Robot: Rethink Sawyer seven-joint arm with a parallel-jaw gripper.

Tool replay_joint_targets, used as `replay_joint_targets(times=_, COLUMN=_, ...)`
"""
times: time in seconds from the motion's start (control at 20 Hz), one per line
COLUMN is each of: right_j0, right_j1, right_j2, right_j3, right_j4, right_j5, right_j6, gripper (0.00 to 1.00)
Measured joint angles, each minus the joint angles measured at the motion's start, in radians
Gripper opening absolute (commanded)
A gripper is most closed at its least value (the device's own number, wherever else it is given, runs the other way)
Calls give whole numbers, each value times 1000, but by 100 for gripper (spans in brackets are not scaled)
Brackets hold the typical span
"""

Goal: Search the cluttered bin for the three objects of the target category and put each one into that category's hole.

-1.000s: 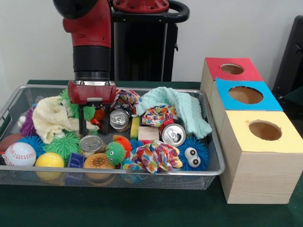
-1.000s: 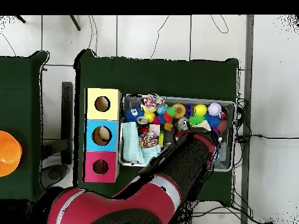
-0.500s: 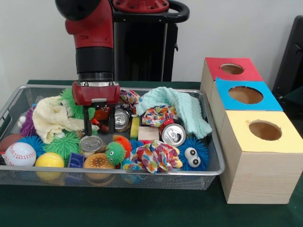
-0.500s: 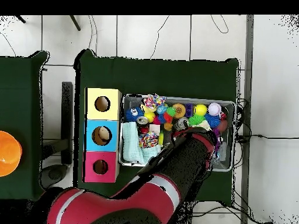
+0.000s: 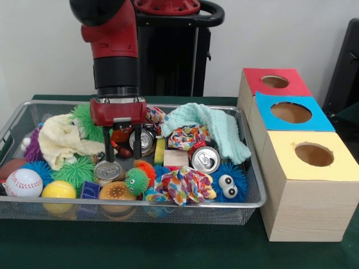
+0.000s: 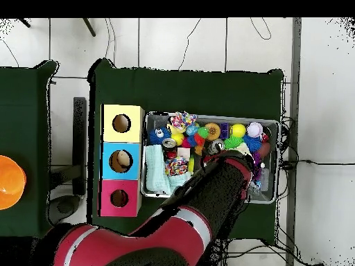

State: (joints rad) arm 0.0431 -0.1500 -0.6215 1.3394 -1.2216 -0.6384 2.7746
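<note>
gripper [image 5: 122, 156]: fingers spread, holding nothing | can [image 5: 107, 170]: silver, upright, pull-tab top, just below fingertips

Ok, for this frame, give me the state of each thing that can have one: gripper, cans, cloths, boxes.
gripper: open, fingers down in the bin, holding nothing
bin: full of clutter
near can: upright, below the gripper
middle can: tilted, top facing the camera
far can: on its side, partly hidden by a finger
mint cloth: crumpled, draped over clutter
yellow cloth: crumpled
red box: hole uncovered
blue box: hole uncovered
yellow box: hole uncovered
</note>
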Motion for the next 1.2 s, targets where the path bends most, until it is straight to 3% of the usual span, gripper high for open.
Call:
replay_joint_targets(times=0.75, right_j0=2, right_j1=5, right_j2=35, right_j3=0, right_j4=-7, right_j5=-3, right_j6=0, gripper=100)
replay_joint_targets(times=1.2, right_j0=36, right_j1=25, right_j2=39, right_j3=0, right_j4=-88, right_j5=-3, right_j6=0, gripper=100)
